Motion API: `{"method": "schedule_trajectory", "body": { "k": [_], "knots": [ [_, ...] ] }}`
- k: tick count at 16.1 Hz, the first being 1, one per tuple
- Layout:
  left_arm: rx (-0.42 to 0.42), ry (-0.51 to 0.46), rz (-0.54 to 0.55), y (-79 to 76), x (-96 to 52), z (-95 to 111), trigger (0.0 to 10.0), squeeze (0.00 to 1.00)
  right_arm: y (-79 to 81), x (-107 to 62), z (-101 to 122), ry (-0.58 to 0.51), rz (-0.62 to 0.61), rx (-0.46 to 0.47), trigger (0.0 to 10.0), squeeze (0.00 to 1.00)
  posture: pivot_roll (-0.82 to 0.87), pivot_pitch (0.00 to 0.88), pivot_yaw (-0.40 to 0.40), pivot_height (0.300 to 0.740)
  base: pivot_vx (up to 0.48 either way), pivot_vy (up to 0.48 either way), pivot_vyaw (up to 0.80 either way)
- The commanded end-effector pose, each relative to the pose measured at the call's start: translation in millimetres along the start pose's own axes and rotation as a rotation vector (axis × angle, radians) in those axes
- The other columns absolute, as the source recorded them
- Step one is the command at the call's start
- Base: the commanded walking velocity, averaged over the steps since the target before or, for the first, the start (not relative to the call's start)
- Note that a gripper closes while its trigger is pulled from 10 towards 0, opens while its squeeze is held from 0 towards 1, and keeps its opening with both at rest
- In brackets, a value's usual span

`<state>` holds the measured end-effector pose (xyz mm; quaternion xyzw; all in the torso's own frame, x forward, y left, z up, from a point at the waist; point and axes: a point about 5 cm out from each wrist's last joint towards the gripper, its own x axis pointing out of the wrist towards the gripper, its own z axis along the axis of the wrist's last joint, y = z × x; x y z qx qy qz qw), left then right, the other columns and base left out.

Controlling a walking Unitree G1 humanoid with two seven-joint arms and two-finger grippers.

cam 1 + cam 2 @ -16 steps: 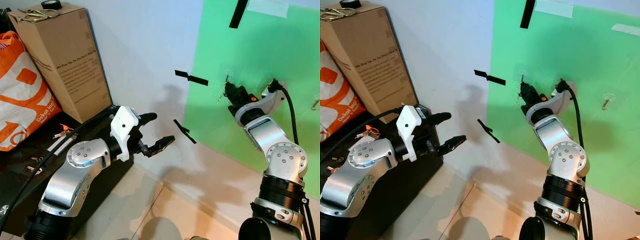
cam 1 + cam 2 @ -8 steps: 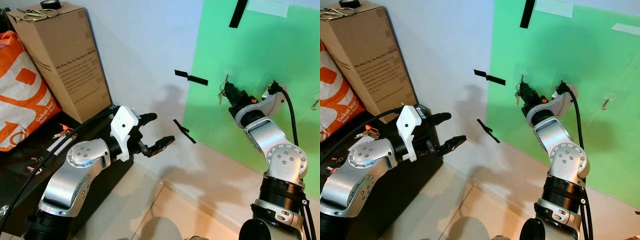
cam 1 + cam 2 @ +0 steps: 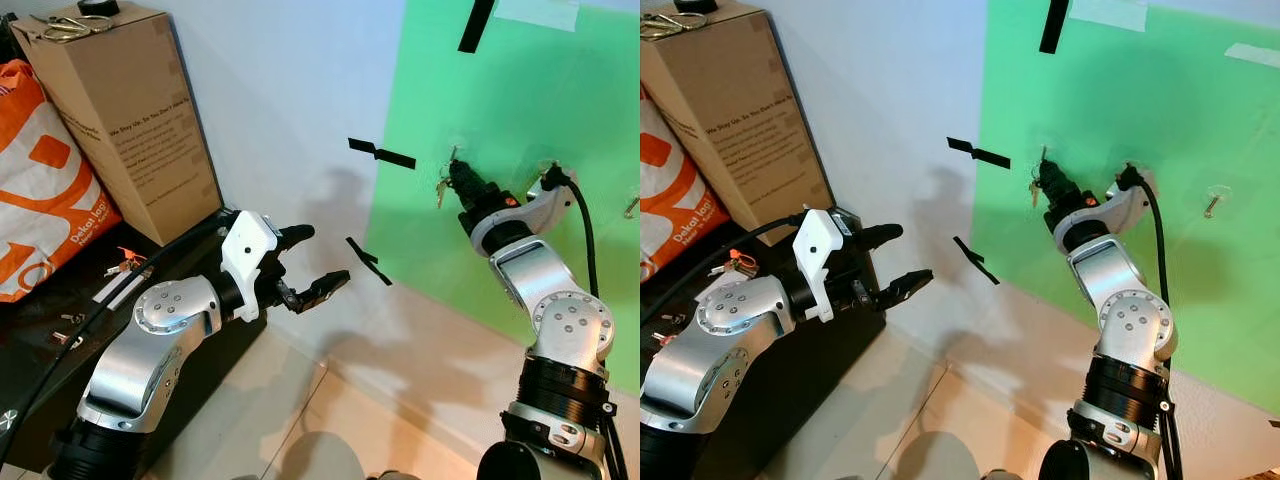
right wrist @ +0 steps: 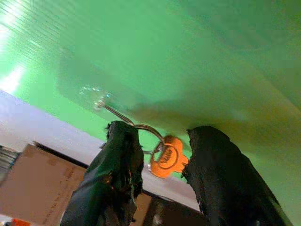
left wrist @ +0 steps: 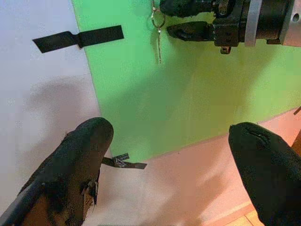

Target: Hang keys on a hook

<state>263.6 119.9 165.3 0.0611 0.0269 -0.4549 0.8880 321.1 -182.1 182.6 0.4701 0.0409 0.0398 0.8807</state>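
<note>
A small bunch of keys (image 3: pixel 441 187) with an orange tag (image 4: pixel 168 157) hangs by its ring (image 5: pixel 158 20) from a clear hook (image 4: pixel 99 100) on the green board (image 3: pixel 540 90). My right gripper (image 3: pixel 457 177) is raised to the board just right of the keys. It is open, with its fingers (image 4: pixel 120 155) either side of the tag and apart from it. My left gripper (image 3: pixel 325 256) is held out low toward the white wall, open with nothing in it.
A second hook (image 3: pixel 1212 205) sits farther right on the green board. Black tape strips (image 3: pixel 383 154) mark the wall. To the left, a cardboard box (image 3: pixel 125 110) and an orange bag (image 3: pixel 40 190) stand on a black cabinet (image 3: pixel 60 300).
The right gripper has stayed near the hook. The keys, hidden behind its fingers a second ago, now hang free on the hook. The left arm has not moved.
</note>
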Motion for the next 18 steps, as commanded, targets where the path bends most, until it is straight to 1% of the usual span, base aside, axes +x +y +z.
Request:
{"method": "schedule_trajectory", "body": {
  "k": [1, 3, 4, 6, 8, 12, 14, 15, 16, 17, 18],
  "knots": [
    [0.017, -0.01, -0.001, 1.1, -0.4, 6, 10.0, 0.0, 18.5, -3.9, 24, -0.13, 0.103, 0.013, 10.0, 0.0, -0.06, 0.0, 0.019, 0.74, 0.0, 0.0, 0.0],
    [0.017, -0.01, -0.001, 1.1, -0.4, 6, 10.0, 0.0, 24.8, -4.8, 27, -0.143, 0.149, 0.021, 10.0, 0.0, -0.06, 0.0, 0.02, 0.74, 0.0, 0.0, 0.0],
    [0.018, -0.009, -0.002, 1.1, -0.4, 6, 10.0, 0.0, 26.4, -4.9, 26, -0.138, 0.159, 0.008, 10.0, 0.0, -0.07, 0.0, 0.02, 0.74, 0.0, 0.0, 0.0],
    [0.02, -0.007, -0.002, 1.1, -0.3, 6, 10.0, 0.0, 25.7, -4.1, 25, -0.129, 0.15, -0.014, 10.0, 0.0, -0.06, 0.0, 0.019, 0.74, 0.0, 0.0, 0.0],
    [0.021, -0.006, -0.002, 0.8, -0.2, 5, 10.0, 0.0, 28.9, -5.1, 28, -0.153, 0.184, 0.02, 10.0, 0.0, -0.06, 0.0, 0.018, 0.74, 0.0, 0.0, 0.0],
    [0.021, -0.006, 0.001, 0.6, -0.1, 5, 10.0, 0.0, 30.2, -6.0, 28, -0.15, 0.194, 0.0, 10.0, 0.0, -0.06, 0.0, 0.016, 0.74, 0.0, 0.0, 0.0],
    [0.024, -0.004, 0.022, 0.4, -1.8, 3, 10.0, 0.0, 26.8, -14.2, 26, -0.137, 0.187, -0.083, 10.0, 0.0, -0.07, 0.0, 0.008, 0.74, 0.0, 0.0, 0.0],
    [0.049, 0.01, 0.09, 2.6, -3.3, -2, 10.0, 0.0, 22.1, -24.2, 17, -0.082, 0.174, -0.279, 10.0, 0.0, -0.07, 0.0, 0.01, 0.74, 0.0, 0.0, 0.0],
    [0.085, 0.018, 0.216, 9.3, -6.5, -8, 10.0, 0.0, 18.4, -41.2, 8, -0.047, 0.179, -0.429, 10.0, 0.0, -0.07, 0.0, 0.013, 0.74, 0.0, 0.0, 0.0],
    [0.097, 0.021, 0.281, 13.1, -9.1, -11, 10.0, 0.0, 17.9, -49.7, 5, -0.05, 0.182, -0.482, 10.0, 0.0, -0.07, 0.0, 0.013, 0.74, 0.0, 0.0, 0.0],
    [0.112, 0.02, 0.313, 14.8, -10.9, -12, 10.0, 0.0, 17.7, -54.3, 3, -0.051, 0.183, -0.508, 10.0, 0.0, -0.07, 0.0, 0.013, 0.74, 0.0, 0.0, 0.0]
  ]
}}
